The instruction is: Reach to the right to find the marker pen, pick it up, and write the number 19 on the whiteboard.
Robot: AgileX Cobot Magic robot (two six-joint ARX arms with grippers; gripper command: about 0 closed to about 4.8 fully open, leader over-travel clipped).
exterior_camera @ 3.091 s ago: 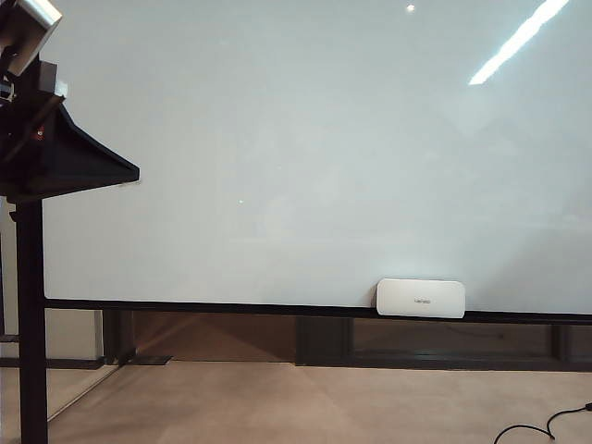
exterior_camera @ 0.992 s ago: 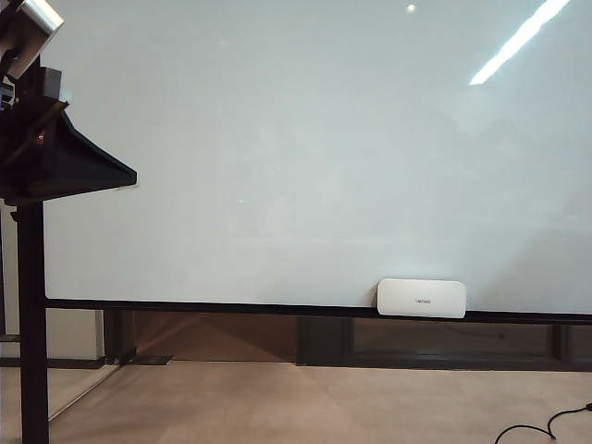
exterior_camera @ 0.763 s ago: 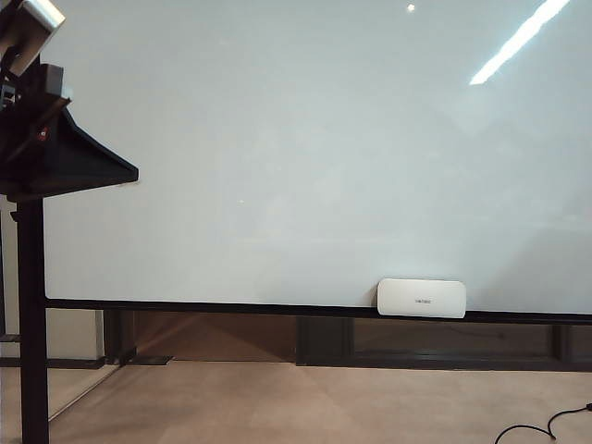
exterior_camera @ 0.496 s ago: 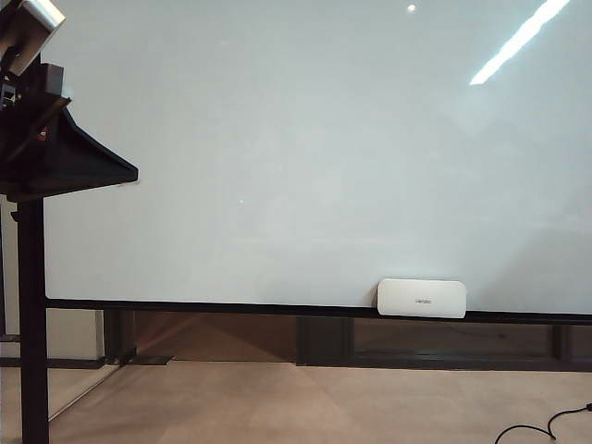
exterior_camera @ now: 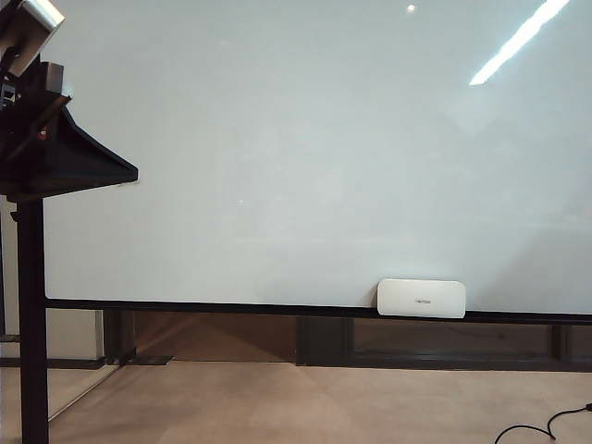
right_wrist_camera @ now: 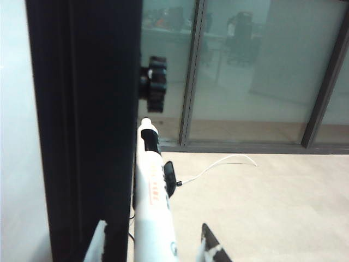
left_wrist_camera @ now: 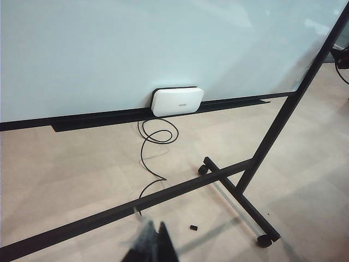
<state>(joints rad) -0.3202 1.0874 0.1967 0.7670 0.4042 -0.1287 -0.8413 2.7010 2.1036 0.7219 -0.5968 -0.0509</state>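
The whiteboard (exterior_camera: pixel 305 157) fills the exterior view, bare glossy white with no number 19 in view; a black gripper shows at the left edge there. In the right wrist view the marker pen (right_wrist_camera: pixel 154 202), white with a black band near its tip, stands beside the board's black side post (right_wrist_camera: pixel 87 125). My right gripper (right_wrist_camera: pixel 155 248) is open, its fingertips either side of the pen's lower body, with a gap to the pen on the one side that shows. The left wrist view shows the board's lower edge (left_wrist_camera: pixel 109 49). My left gripper (left_wrist_camera: pixel 154 245) is shut and holds nothing, its black tips together above the floor.
A white rounded block (exterior_camera: pixel 420 298) (left_wrist_camera: pixel 177 101) sits on the board's tray. A black cable (left_wrist_camera: pixel 155 136) coils on the floor beneath it, near the stand's legs (left_wrist_camera: pixel 234 191). A black knob (right_wrist_camera: pixel 152 84) juts from the post. Glass walls (right_wrist_camera: pixel 262 71) stand behind.
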